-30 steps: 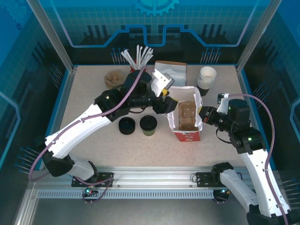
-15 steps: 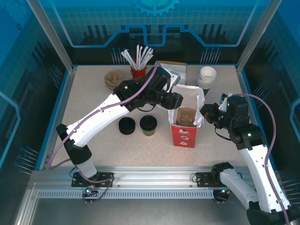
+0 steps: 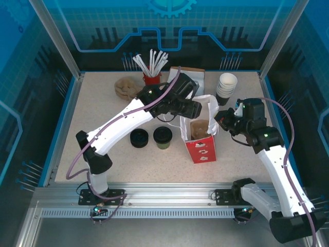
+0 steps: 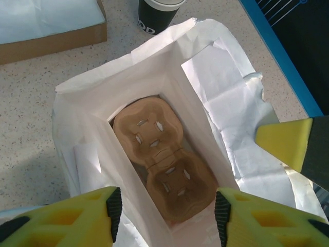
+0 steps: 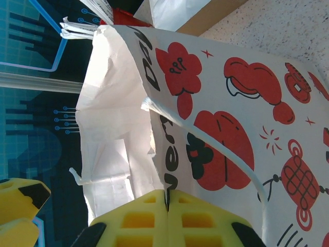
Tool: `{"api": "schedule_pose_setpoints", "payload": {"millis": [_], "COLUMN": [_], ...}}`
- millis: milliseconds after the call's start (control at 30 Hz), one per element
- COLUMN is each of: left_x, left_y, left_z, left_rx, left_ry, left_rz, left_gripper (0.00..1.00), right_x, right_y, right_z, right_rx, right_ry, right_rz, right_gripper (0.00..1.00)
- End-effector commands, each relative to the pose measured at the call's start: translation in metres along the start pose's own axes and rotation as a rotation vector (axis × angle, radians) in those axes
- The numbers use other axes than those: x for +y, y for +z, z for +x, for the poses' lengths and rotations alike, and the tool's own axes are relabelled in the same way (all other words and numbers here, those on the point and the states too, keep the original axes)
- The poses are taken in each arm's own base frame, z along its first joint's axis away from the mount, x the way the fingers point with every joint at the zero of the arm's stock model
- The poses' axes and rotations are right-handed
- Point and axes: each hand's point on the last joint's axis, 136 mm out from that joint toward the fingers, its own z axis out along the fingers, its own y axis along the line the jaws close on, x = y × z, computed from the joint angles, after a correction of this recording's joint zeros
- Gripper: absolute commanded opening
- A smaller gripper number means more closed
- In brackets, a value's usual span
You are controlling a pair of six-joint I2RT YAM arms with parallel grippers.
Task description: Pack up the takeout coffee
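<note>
the takeout coffee (image 3: 163, 137) stands upright on the table (image 3: 97, 103), a little left of the middle of the top view, black lid on. it is just right of a low black stack of lids (image 3: 139, 138) and left of the paper bag (image 3: 202, 148). it is apart from both sets of fingers. the left gripper (image 3: 197, 109) hangs above and to the right of it in the frame, over the bag's open mouth, and the right gripper (image 3: 219, 119) is farther right, at the bag's right rim. in the left wrist view the left gripper (image 4: 164, 216) has its yellow fingers (image 4: 77, 218) spread apart along the bottom edge, with nothing held between them (the bag's near rim lies below the gap). it looks straight down on a brown cup carrier (image 4: 159, 159) lying at the bottom of the bag (image 4: 226, 103). at the right edge of that frame one yellow finger (image 4: 285, 144) of the right gripper sits on the bag's rim. at the top edge is the stack of lidless cups (image 4: 154, 13), which stands at the upper right of the table in the top view (image 3: 226, 85). in the right wrist view the right gripper (image 5: 165, 206) has its pads (image 5: 136, 218) pressed together at the bottom of the frame, pinching the white edge of the bag (image 5: 226, 134), whose red-printed side runs off to the right.
</note>
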Motion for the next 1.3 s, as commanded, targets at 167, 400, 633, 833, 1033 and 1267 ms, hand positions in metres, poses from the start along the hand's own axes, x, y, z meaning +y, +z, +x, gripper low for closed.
{"api": "schedule_pose_setpoints", "payload": {"millis": [167, 400, 633, 833, 1033, 1267], "left_x": [-0.029, -0.037, -0.033, -0.031, -0.025, -0.012], "left_y": [0.033, 0.054, 0.074, 0.098, 0.124, 0.139], "left_z": [0.018, 0.038, 0.068, 0.086, 0.097, 0.107], "left_rx": [0.097, 0.176, 0.270, 0.329, 0.369, 0.430], "left_ry": [-0.078, -0.125, -0.209, -0.225, -0.239, -0.266], "left_rz": [-0.013, -0.081, -0.153, -0.187, -0.202, -0.221], "left_gripper": [0.44, 0.41, 0.38, 0.37, 0.38, 0.38], "right_x": [-0.011, -0.018, -0.020, -0.025, -0.025, -0.020], "right_y": [-0.015, -0.017, -0.016, -0.009, -0.002, -0.002], "right_z": [-0.009, -0.011, -0.011, -0.003, 0.008, 0.012], "right_rx": [-0.007, -0.026, -0.051, -0.032, 0.005, 0.012], "right_ry": [-0.039, -0.022, 0.016, 0.063, 0.071, 0.047], "right_rz": [0.052, 0.047, 0.023, -0.003, -0.020, -0.030], "right_gripper": [0.12, 0.00, 0.00, 0.00, 0.00, 0.00]}}
